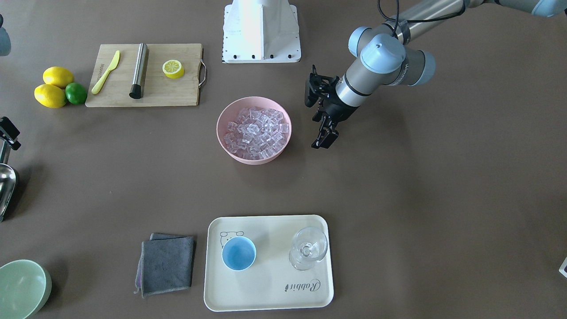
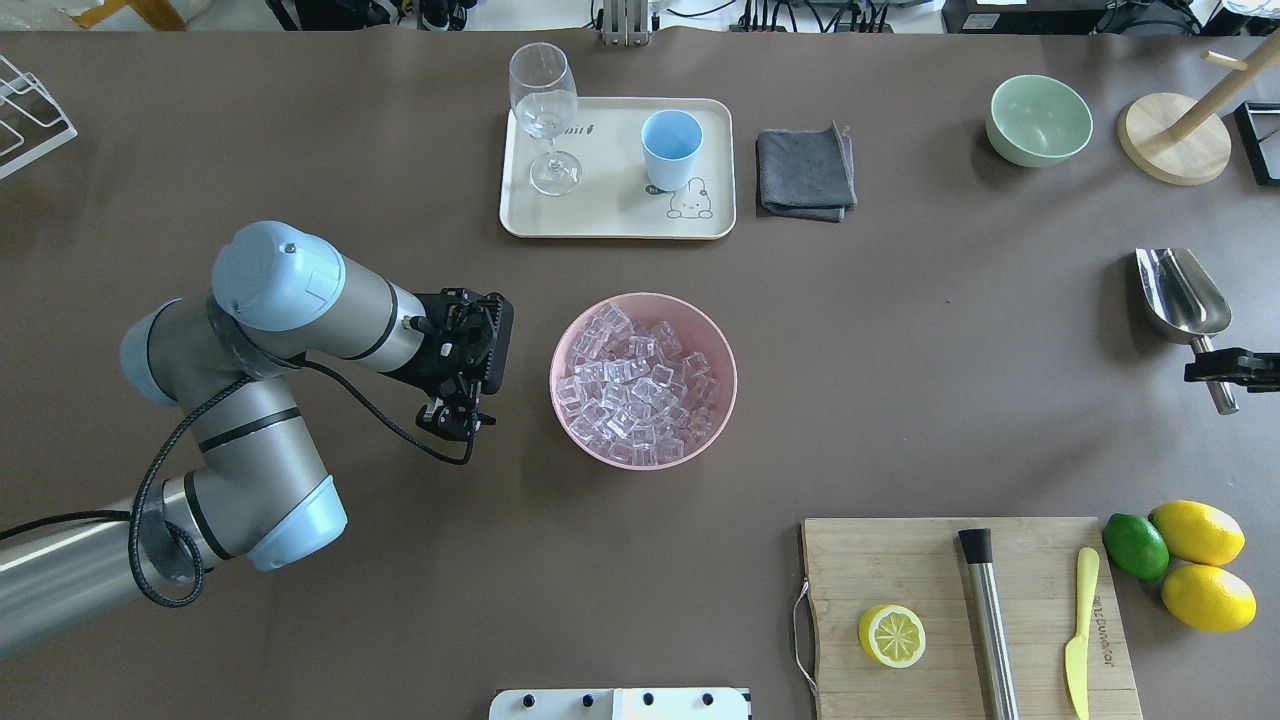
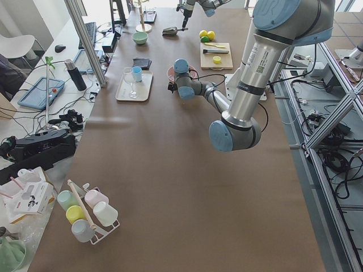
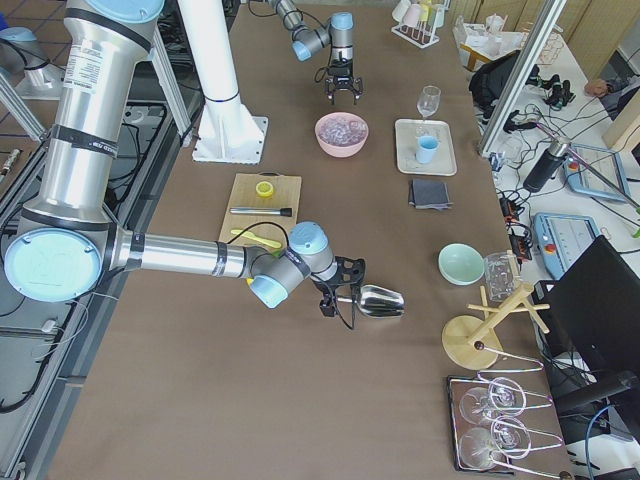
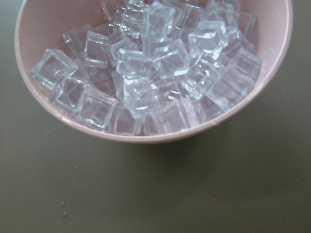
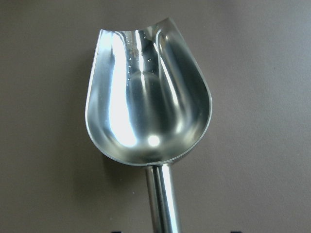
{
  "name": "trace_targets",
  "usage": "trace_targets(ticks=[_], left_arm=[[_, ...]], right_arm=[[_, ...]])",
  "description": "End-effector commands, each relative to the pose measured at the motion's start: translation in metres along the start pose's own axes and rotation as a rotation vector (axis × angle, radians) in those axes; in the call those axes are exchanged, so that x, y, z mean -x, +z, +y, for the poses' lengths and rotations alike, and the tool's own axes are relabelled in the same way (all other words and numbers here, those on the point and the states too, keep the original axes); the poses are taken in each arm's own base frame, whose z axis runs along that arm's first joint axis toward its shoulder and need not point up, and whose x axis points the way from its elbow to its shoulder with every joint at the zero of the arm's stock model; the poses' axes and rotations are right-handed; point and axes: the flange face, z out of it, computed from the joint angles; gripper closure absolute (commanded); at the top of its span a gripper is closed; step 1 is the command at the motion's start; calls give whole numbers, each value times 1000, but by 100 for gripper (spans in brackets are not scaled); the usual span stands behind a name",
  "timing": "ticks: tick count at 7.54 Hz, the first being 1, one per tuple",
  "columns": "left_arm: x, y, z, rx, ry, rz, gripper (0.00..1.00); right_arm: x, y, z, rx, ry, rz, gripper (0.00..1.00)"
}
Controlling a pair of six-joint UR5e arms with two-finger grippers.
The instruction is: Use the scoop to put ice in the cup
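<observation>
The ice (image 1: 257, 130) fills a pink bowl (image 1: 220, 133) at the table's middle; the ice (image 2: 640, 380) and the bowl (image 2: 725, 400) also show in the overhead view, and the ice (image 5: 155, 73) shows close up in the left wrist view. The light-blue cup (image 1: 238, 253) (image 2: 671, 148) stands empty on a cream tray (image 1: 266, 292). My left gripper (image 1: 322, 141) (image 2: 452, 418) hangs beside the bowl, open and empty. My right gripper (image 2: 1222, 370) is closing on the handle of the steel scoop (image 2: 1180, 295) (image 6: 146, 107), which is empty, far from the bowl.
A clear stemmed glass (image 1: 308, 248) shares the tray. A grey cloth (image 1: 167, 265) and a pale green bowl (image 1: 20, 288) lie beside the tray. A cutting board (image 1: 146, 95) holds a lemon half, a yellow knife and a steel rod, with lemons and a lime (image 1: 76, 93) next to it.
</observation>
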Motion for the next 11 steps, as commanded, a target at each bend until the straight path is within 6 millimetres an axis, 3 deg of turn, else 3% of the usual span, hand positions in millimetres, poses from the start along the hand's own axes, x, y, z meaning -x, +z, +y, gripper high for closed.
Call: trace_targets(ticks=[1,3,6,8,10,11], left_arm=[[18,19,-12,-1,-16,47,1],[40,26,-2,8,-53,88,1],[40,26,-7,2,-77,89,1],[39,28,-17,-5,-71,83,1],[35,31,-18,-5,-127,90,1],[32,32,-22,-17,-115,89,1]], right_arm=[[4,7,5,4,-8,12,37],[5,8,7,8,-14,12,40],[7,8,8,10,-21,7,62],[4,7,11,16,-31,9,100],[8,2,11,25,-105,-4,100],[21,-11,16,65,-130,-40,100]])
